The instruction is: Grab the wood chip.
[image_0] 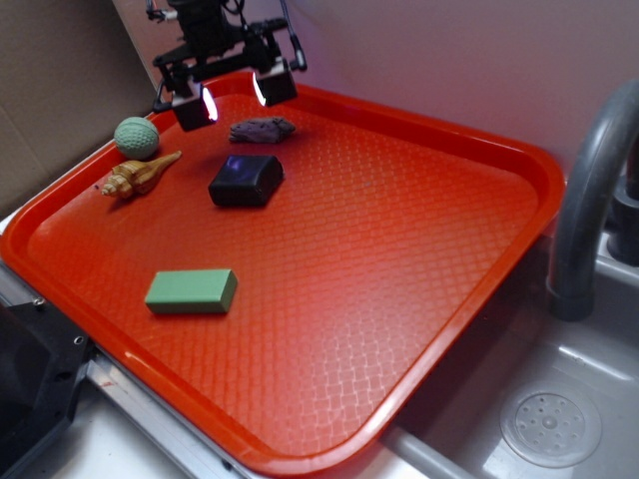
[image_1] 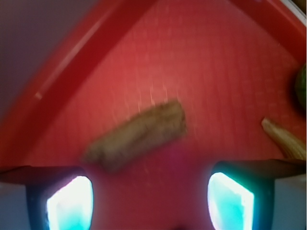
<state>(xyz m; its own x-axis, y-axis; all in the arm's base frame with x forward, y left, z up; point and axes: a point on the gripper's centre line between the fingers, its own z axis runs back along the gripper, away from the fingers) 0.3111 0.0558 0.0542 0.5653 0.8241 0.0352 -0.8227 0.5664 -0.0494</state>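
Exterior: gripper [image_0: 235,97] hangs over the far corner of the red tray [image_0: 419,289], jaws spread wide, holding nothing. 2 lit fingertips [image_0: 200,106] sit above the tray surface, not down on it. The wood chip [image_0: 263,129] lies on the tray near the far rim, just right of and a little nearer the camera than the open jaws; its long axis runs roughly left-right here. Black block [image_0: 247,181] is just in front of it, seashell [image_0: 141,176] and green ball [image_0: 137,137] off to the left.

Wrist: blurred. Chip [image_1: 136,135] lies just ahead of the fingertips, left of centre, long axis diagonal, low-left to high-right. It is not between the jaws yet. Judgement: the approach needs a forward shift and wrist turn so the jaws close across the short side.
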